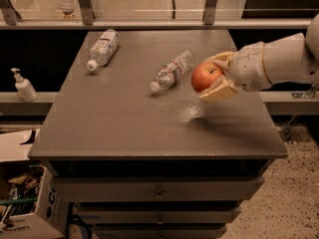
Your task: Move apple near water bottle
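Observation:
The red-orange apple (206, 76) is held above the dark table (124, 123), right of centre. My gripper (215, 77) reaches in from the right on a white arm and is shut on the apple, its tan fingers (218, 90) above and below it. The water bottle (171, 69), slim, clear and ribbed with a white cap, lies on its side just left of the apple, cap pointing to the front left. A small gap separates apple and bottle.
A stouter bottle with a large white label (102, 48) lies at the table's back left. A pump dispenser (23, 86) stands on a ledge to the left. Cardboard boxes (22, 203) sit on the floor at lower left. Drawers are below the tabletop.

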Motion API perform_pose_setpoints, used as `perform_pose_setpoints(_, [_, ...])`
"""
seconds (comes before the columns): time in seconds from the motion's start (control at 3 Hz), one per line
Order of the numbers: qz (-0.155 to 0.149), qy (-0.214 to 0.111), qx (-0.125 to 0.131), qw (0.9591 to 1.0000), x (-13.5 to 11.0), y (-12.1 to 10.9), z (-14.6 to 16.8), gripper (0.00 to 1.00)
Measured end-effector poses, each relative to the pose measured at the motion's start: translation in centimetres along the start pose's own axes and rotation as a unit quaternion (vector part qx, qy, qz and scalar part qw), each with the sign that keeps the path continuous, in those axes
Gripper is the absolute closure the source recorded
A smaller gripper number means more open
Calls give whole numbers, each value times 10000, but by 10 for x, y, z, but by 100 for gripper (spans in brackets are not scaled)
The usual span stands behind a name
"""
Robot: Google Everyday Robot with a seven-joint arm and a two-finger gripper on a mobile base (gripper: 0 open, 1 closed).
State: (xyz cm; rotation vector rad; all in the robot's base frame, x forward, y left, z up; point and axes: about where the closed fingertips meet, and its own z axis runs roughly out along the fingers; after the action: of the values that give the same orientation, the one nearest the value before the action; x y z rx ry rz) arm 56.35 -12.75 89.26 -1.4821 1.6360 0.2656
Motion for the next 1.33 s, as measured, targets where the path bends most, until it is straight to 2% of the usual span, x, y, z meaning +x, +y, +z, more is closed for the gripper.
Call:
perform_pose_setpoints(0.33, [17, 142, 133, 9998, 9, -9, 22, 100])
perform_pose_setpoints(0.67, [155, 259, 271, 9992, 17, -21, 44, 100])
perform_pose_setpoints(1.33, [398, 456, 466, 9971, 18, -38, 70, 100])
